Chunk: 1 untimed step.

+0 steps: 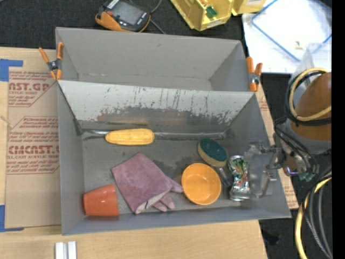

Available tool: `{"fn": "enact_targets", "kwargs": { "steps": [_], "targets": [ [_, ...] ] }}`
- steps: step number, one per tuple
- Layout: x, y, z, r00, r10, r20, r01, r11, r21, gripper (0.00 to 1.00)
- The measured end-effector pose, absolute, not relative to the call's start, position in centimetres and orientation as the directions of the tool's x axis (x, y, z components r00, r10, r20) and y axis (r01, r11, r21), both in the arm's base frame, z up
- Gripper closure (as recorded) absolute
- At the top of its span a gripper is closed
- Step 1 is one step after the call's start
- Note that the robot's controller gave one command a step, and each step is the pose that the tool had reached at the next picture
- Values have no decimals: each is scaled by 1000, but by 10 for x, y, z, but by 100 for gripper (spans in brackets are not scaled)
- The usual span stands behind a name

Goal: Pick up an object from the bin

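My gripper (259,169) hangs over the bin's right wall, at the front right, open with nothing between its fingers. Just to its left lies a crumpled shiny can (238,177) with green and red print, apart from the fingers. An orange bowl (201,184) sits left of the can. Behind the bowl rests a round green and yellow scrubber (212,151).
A pink cloth (144,182) lies spread at the front middle, and an orange cup (101,201) lies on its side in the front left corner. A yellow corn cob (129,137) rests just in front of the bin's divider. The arm with its orange cover stands right of the bin.
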<state>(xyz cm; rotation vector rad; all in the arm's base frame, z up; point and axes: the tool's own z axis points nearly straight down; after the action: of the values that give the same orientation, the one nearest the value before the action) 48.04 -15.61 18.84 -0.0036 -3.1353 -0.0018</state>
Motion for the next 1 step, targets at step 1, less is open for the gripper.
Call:
{"fn": "enact_targets", "kwargs": {
  "steps": [1],
  "targets": [
    [482, -155, 193, -1000, 0, -1, 0, 1000, -1, 0]
  ]
}}
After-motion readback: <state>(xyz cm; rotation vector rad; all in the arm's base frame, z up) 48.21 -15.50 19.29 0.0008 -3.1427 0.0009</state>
